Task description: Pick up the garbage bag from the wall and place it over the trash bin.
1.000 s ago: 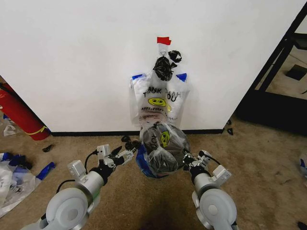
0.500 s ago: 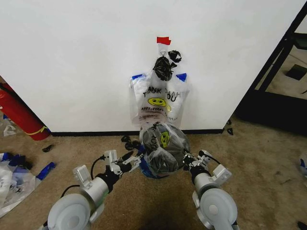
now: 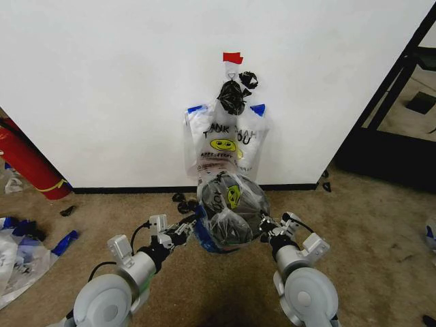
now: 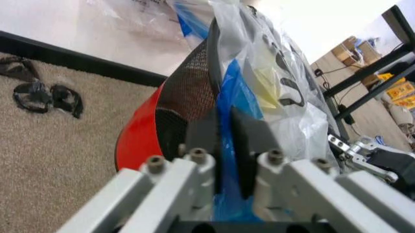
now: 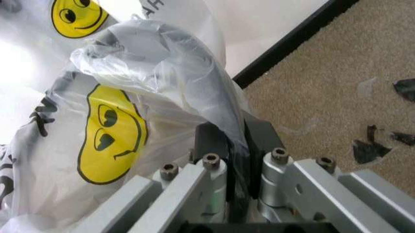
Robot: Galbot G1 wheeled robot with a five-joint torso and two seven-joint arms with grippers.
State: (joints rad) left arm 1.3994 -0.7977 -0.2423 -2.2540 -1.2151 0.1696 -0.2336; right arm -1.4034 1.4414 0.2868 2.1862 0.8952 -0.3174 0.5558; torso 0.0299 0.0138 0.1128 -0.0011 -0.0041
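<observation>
Right now my left gripper [image 4: 224,145] is clamped on the blue-trimmed edge of the thin see-through plastic garbage bag [image 3: 231,204] with its yellow smiley face; the film runs up between my two dark fingers [image 4: 202,138], which are pressed almost together with only the plastic between them. Just beyond those fingertips stands the round black mesh trash bin [image 4: 191,97] with a red base, its wall touching the bag's trim.

My right gripper [image 5: 228,145] is pinched on the opposite side of the same bag, a fold of clear film squeezed between its fingers [image 5: 209,141]. Past them the smiley face bulges outward, draped over the bin's top.

From the head view the bag sits over the bin's mouth, held between my two sets of fingers, left gripper [image 3: 184,228] on one flank and right gripper [image 3: 267,228] on the other. Behind the bin a second printed smiley bag [image 3: 223,143] hangs on the plain white wall [image 3: 102,88] under a small black knotted bundle [image 3: 233,97].

Outward of my left fingers the tan carpet [image 3: 102,211] lies open, with a few black scraps [image 4: 42,94] near the black baseboard [image 3: 129,189]. Outward of my right fingers the carpet is open too, well apart from the black shelf frame [image 3: 388,102].
</observation>
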